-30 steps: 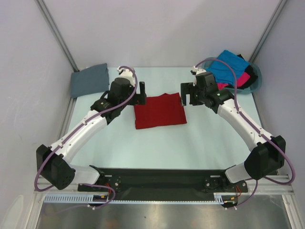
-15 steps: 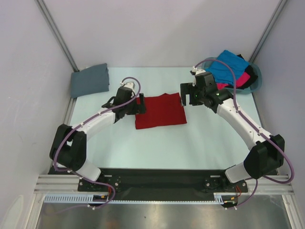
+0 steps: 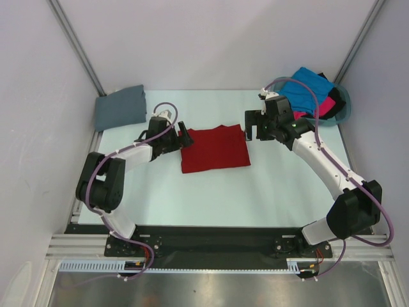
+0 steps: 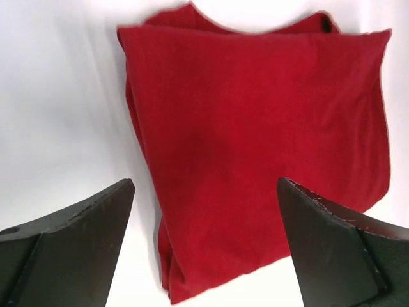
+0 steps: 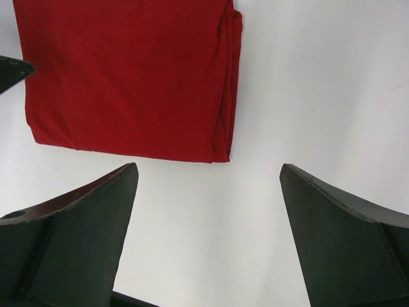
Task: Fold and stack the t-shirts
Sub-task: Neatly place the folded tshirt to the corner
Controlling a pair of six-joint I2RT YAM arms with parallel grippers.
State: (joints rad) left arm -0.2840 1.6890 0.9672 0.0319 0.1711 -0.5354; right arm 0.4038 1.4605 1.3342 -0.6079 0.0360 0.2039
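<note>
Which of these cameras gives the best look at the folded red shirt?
The top view: the red shirt lies flat with almost its full outline showing. The left wrist view shows it closer, with part of one edge hidden; the right wrist view cuts it off at the frame edge.

I see the folded deep red cloth t-shirt (image 3: 214,148) as matt and soft; the pale tabletop (image 3: 255,192) looks smooth, the teal plastic basket (image 3: 346,105) faintly glossy.

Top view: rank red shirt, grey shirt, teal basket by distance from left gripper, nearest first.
1. Red shirt: table centre, right beside the left gripper.
2. Grey shirt: folded, far-left corner.
3. Teal basket: far-right corner.
</note>
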